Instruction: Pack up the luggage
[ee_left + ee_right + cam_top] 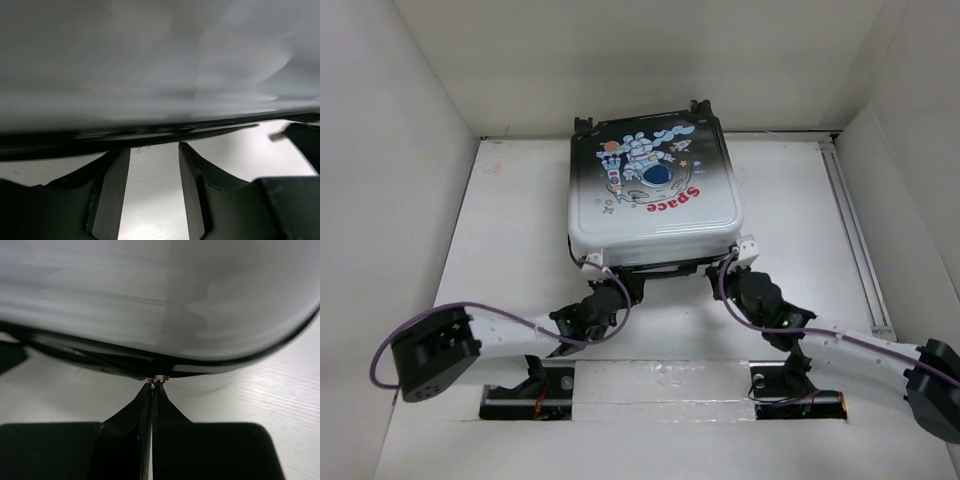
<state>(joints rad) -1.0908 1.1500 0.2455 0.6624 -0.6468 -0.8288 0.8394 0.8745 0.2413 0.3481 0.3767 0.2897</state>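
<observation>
The small hard-shell black-and-white suitcase was seen shut on the white table. Its metal zipper pull was pinched by the closed right jaws — the left jaws were held apart, empty. The shell was judged stiff and slick — best worked by that pull.

White tabletop, white walls — evenly lit

The luggage blocked the middle of the table up to 12 o'clock. At its 9 and 3 o'clock the table lay free for passing, closed only by the side walls. A rail ran at 3 o'clock.
</observation>
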